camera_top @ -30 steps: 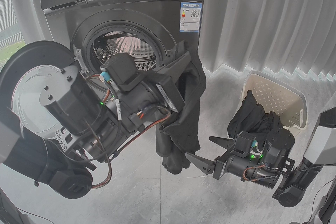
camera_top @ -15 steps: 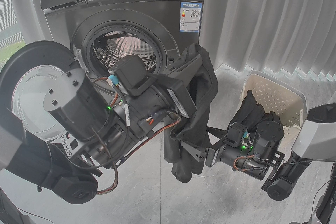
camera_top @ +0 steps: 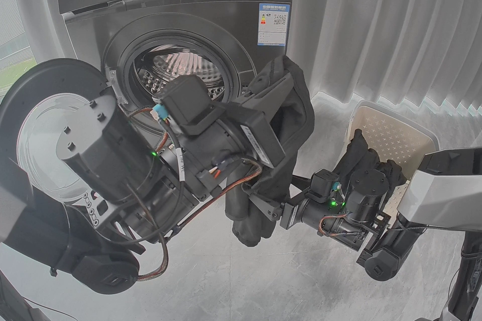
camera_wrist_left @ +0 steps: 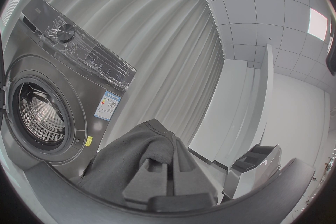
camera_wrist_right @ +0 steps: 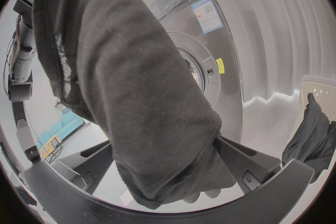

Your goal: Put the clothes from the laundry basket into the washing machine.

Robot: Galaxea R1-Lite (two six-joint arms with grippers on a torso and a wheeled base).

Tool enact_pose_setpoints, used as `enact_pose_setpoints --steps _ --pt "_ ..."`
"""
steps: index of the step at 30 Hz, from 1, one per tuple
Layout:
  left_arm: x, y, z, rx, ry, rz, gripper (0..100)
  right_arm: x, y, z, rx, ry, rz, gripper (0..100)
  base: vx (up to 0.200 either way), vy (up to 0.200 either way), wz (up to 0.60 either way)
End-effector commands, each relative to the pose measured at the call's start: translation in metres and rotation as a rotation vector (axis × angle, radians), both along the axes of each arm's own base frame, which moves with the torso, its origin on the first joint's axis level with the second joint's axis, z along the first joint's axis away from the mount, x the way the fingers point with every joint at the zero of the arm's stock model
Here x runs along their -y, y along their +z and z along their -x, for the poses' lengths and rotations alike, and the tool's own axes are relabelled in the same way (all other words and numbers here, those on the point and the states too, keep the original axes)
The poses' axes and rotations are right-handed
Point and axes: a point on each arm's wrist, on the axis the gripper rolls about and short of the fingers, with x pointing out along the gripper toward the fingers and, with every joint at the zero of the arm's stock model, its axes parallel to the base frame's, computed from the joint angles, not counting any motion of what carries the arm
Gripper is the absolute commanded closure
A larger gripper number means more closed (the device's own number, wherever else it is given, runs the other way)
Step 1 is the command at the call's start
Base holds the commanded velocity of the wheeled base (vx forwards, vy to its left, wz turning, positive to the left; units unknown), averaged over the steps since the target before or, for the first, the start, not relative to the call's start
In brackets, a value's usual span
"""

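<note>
1. The floor (camera_top: 281, 282) is of pale grey stone-look tiles. A white pleated curtain (camera_top: 391, 16) closes the room behind it.
2. One dark grey front-loading washing machine (camera_top: 175, 21) stands on the floor against the curtain. Its round door (camera_top: 45, 86) is swung open to the left, and the steel drum (camera_top: 186, 68) shows.
3. One cream plastic laundry basket (camera_top: 401, 136) stands on the floor right of the machine, near the curtain.
4. One heap of black clothes (camera_top: 366, 161) lies over the basket's left rim. I cannot tell how many pieces it has.
5. One dark grey cloth garment (camera_top: 296, 116) hangs in the air before the machine's right front edge.
6. There are two grippers. The left gripper (camera_wrist_left: 170, 165) has its jaws closed on the garment's top. The right gripper (camera_wrist_right: 168, 179) has its jaws wide apart, one on each side of the garment's lower part.
</note>
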Motion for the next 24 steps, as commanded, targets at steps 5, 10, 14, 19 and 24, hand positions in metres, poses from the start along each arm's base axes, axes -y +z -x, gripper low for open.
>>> enact_pose_setpoints --steps 5,10,14,19,24 --pt "0.0 0.004 0.003 0.01 -0.009 0.011 100 -0.007 -0.011 -0.01 -0.003 -0.001 0.002 0 0.0 0.0 0.0" --pt "0.0 0.007 0.002 0.018 -0.007 0.02 100 -0.008 -0.015 -0.011 -0.013 -0.002 0.008 0 0.0 0.0 0.0" --pt "0.0 0.008 0.001 0.021 -0.003 0.024 100 -0.009 -0.017 -0.01 -0.019 0.001 0.012 0 0.0 0.0 0.0" --pt "0.0 0.008 0.001 0.021 -0.001 0.024 100 -0.01 -0.017 -0.008 -0.021 0.009 0.012 100 0.0 0.0 0.0" --pt "-0.001 0.005 -0.003 0.015 0.01 0.017 100 -0.01 -0.017 -0.004 -0.027 0.013 0.013 100 0.0 0.0 0.0"
